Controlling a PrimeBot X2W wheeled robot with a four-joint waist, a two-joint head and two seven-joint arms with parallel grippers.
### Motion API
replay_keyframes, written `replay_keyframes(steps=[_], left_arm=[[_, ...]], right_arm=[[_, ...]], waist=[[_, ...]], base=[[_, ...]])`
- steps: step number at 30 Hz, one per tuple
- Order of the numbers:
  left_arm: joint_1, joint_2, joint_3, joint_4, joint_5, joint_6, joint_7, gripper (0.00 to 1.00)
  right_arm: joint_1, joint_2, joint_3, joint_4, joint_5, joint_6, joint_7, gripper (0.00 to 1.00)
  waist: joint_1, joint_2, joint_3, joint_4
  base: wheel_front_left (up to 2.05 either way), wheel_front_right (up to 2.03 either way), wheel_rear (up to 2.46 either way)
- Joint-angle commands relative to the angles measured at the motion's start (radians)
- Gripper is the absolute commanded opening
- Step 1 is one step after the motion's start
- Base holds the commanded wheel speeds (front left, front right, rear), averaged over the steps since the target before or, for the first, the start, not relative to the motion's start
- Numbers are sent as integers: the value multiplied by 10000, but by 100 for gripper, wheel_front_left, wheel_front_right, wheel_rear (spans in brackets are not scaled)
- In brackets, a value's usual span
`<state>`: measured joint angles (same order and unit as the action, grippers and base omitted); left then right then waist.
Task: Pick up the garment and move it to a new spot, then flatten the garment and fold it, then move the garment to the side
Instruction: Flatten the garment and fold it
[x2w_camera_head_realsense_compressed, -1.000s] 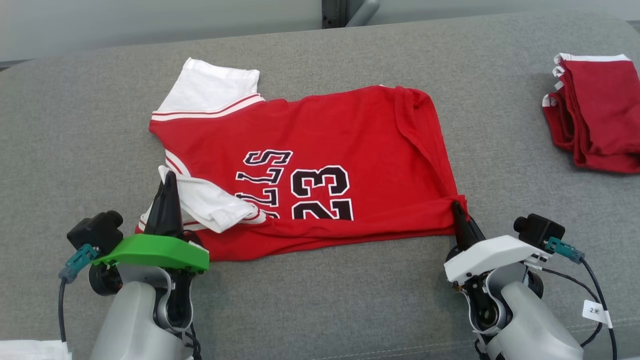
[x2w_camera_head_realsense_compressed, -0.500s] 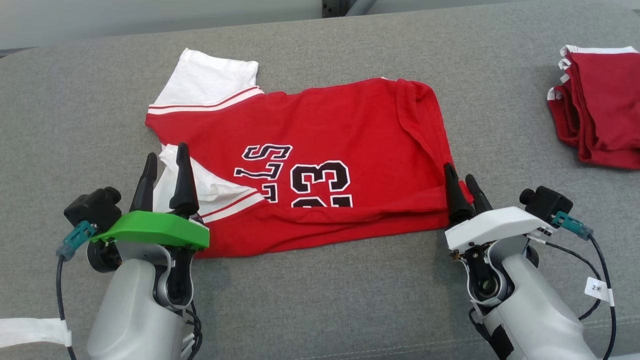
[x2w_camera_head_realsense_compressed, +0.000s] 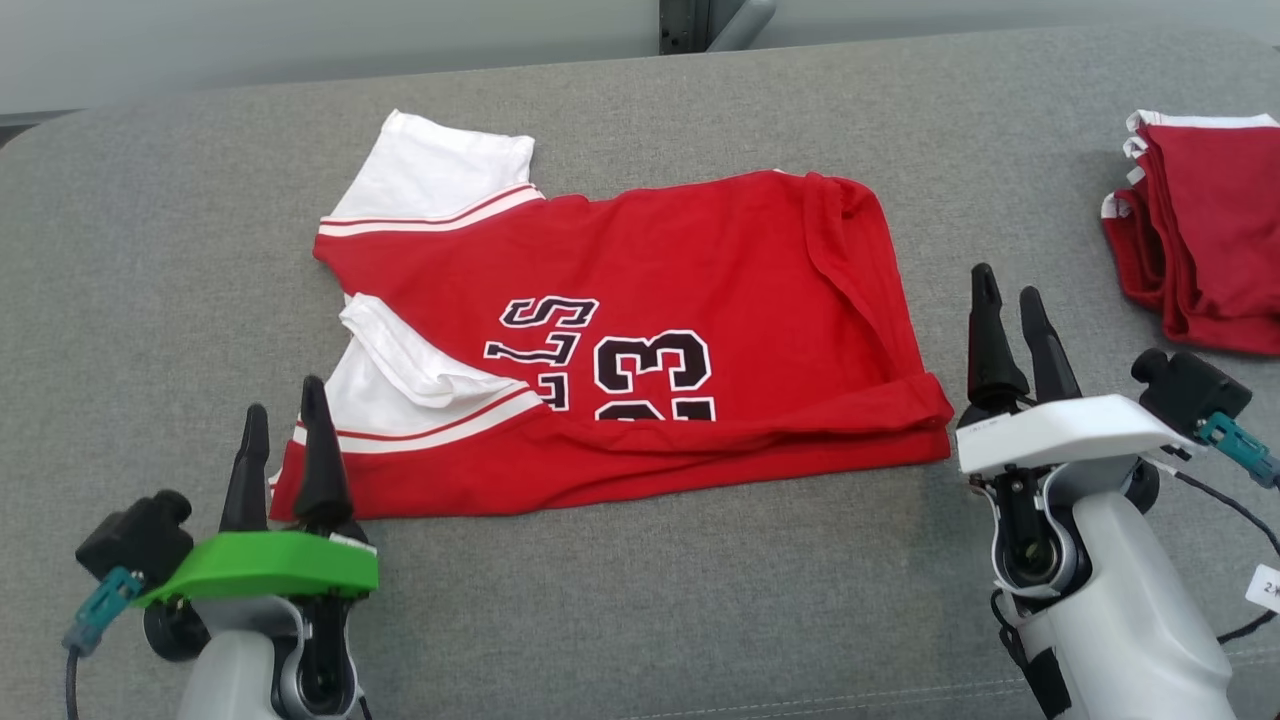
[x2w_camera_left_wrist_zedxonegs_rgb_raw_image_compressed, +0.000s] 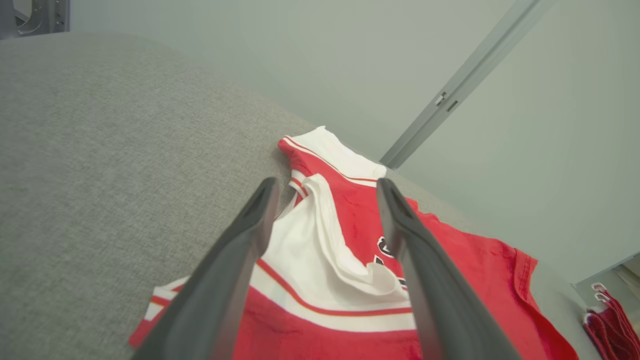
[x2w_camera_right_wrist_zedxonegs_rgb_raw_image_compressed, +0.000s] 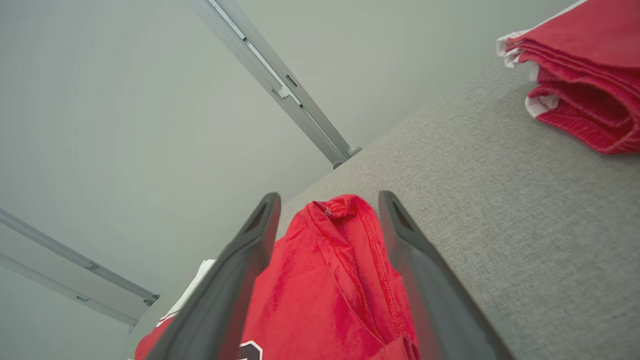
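The garment (x2w_camera_head_realsense_compressed: 700, 260), a red jersey with white sleeves and a black "23", lies folded lengthwise on the grey cushion (x2w_camera_head_realsense_compressed: 640, 600). My left gripper (x2w_camera_head_realsense_compressed: 285, 400) stands open at the garment's near left corner, just off the white sleeve, with nothing held. In the left wrist view the open left gripper (x2w_camera_left_wrist_zedxonegs_rgb_raw_image_compressed: 327, 182) frames the sleeve and the garment (x2w_camera_left_wrist_zedxonegs_rgb_raw_image_compressed: 450, 265) lying beyond it. My right gripper (x2w_camera_head_realsense_compressed: 1005, 282) is open beside the garment's right hem, apart from the cloth. The right wrist view looks past the open right gripper (x2w_camera_right_wrist_zedxonegs_rgb_raw_image_compressed: 328, 196) at the hem of the garment (x2w_camera_right_wrist_zedxonegs_rgb_raw_image_compressed: 325, 280).
A stack of folded red garments (x2w_camera_head_realsense_compressed: 1210, 230) sits at the cushion's right edge, also seen as the folded stack (x2w_camera_right_wrist_zedxonegs_rgb_raw_image_compressed: 585, 65) in the right wrist view. A pale wall with a metal rail (x2w_camera_right_wrist_zedxonegs_rgb_raw_image_compressed: 280, 80) rises behind the cushion.
Both grippers went from shut on the garment's near edge to open and let it go. The left gripper drew back toward me; the right moved off to the right of the hem.
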<state>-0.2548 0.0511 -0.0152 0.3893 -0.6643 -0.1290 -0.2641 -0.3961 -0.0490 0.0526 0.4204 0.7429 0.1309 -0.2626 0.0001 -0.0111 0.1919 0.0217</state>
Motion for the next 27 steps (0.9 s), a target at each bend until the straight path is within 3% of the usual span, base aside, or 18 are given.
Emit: replay_keyframes(steps=[1,7,15,22,24,25,26,27], left_arm=[[303,17,103,-15,-22,-18,1,100],[930,9,9,959,-256,-18,24,100],[325,27,0,2712,-1215,-18,434,100],[-169,172,272,3420,-2291,-17,398,100],[-266,281,295,3497,-2432,-17,279,41],[-306,314,307,3460,-2477,-17,216,18],[-333,341,300,3369,-2504,-17,168,0],[-336,380,279,3252,-2500,-19,96,0]], right_arm=[[323,-30,-67,-221,-270,-5,-25,100],[1228,-30,-53,-979,-787,-5,-26,100],[1887,-33,123,-1328,-629,-5,-27,100],[2006,-30,195,-1404,-705,-5,-26,100],[2080,-28,235,-1315,-747,-5,-26,100],[2122,-28,272,-1244,-777,-5,-21,100],[2164,-28,318,-1156,-797,-5,57,100],[2199,-26,387,-1066,-814,-5,164,100]], waist=[[-1,111,-116,65],[-1,111,-335,52],[-1,111,-258,-362],[-1,111,-38,-798],[-1,111,-1,-869],[-1,111,7,-888],[-1,111,13,-896],[-1,111,17,-894]], base=[[0,0,0],[0,0,0],[0,0,0],[0,0,0],[0,0,0],[0,0,0],[0,0,0],[0,0,0]])
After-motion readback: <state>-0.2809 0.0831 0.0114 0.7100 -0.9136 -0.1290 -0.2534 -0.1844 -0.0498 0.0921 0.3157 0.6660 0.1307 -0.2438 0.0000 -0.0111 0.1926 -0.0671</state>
